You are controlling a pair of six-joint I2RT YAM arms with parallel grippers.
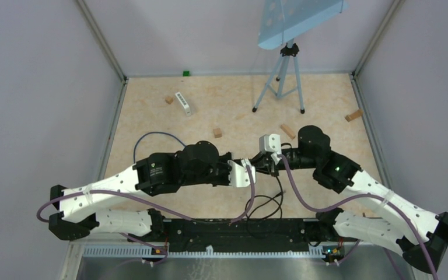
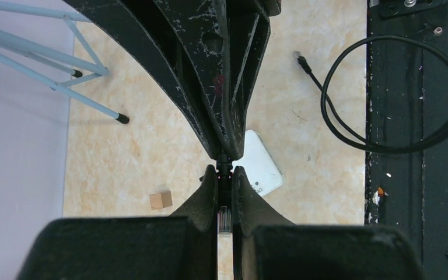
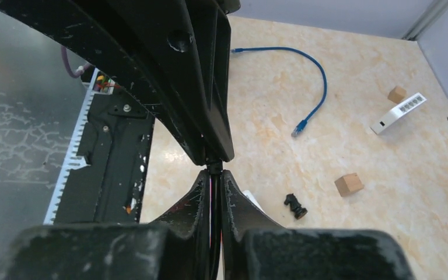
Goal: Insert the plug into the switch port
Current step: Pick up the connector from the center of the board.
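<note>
My left gripper is shut on a clear plug at the end of a black cable; the plug sits deep between the fingers. My right gripper is shut on the same black cable just behind the plug, its fingers meeting mine tip to tip. In the top view the two grippers, left and right, meet above the table's middle. The white switch lies far back on the left, well apart from both; its row of ports shows in the right wrist view.
The black cable's loop lies by the black base rail. A white flat object lies under the grippers. Also there: a blue cable, a black chess knight, wooden blocks, and a tripod at the back.
</note>
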